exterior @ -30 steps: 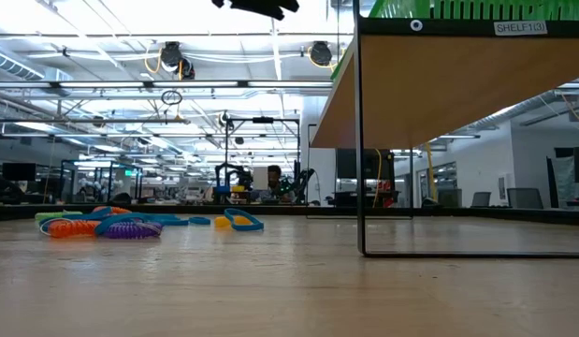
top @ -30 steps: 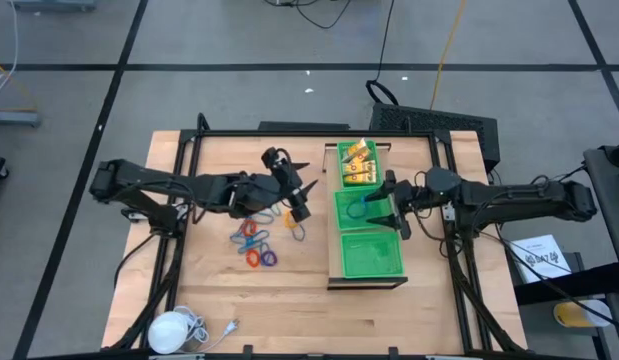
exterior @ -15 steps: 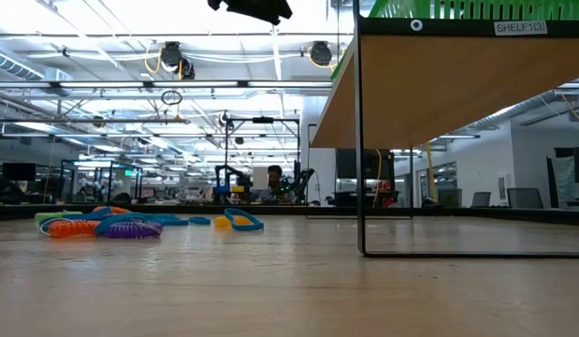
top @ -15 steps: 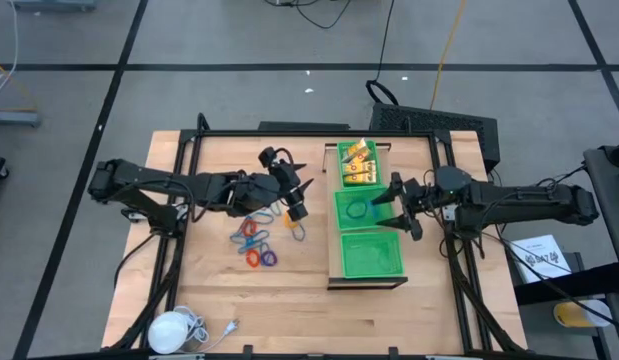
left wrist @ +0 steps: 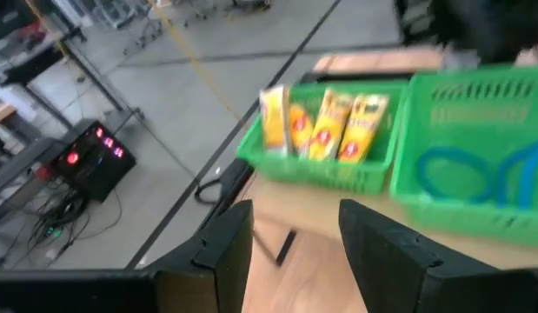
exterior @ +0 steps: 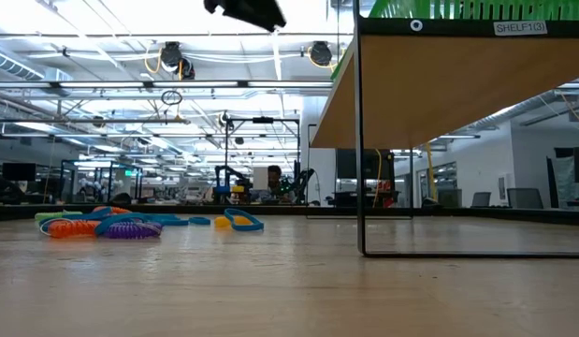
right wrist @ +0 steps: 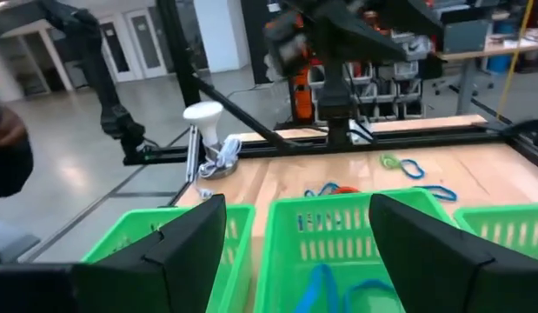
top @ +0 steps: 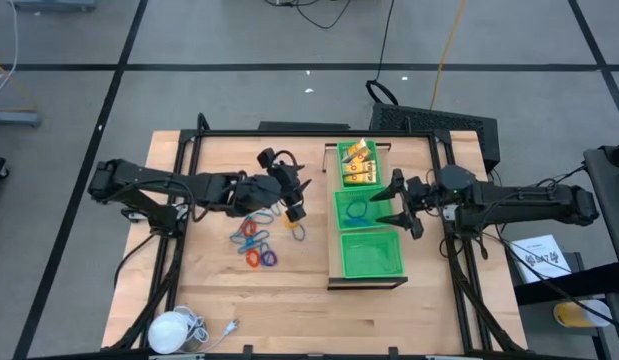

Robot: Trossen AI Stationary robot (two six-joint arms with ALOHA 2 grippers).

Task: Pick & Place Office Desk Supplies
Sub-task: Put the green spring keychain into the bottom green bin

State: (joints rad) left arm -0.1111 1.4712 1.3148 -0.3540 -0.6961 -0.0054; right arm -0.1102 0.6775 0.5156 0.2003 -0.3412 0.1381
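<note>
Blue rings (top: 360, 211) in the middle tray compartment, just beside the empty, spread-fingered right gripper (top: 397, 205).

In the low view the left arm (exterior: 244, 11) is cut off by the top edge, and so are the green trays (exterior: 467, 9) on the shelf. The rings (top: 257, 243) on the table are too small to count from above. The left wrist view blurs the yellow packets (left wrist: 325, 123).
</note>
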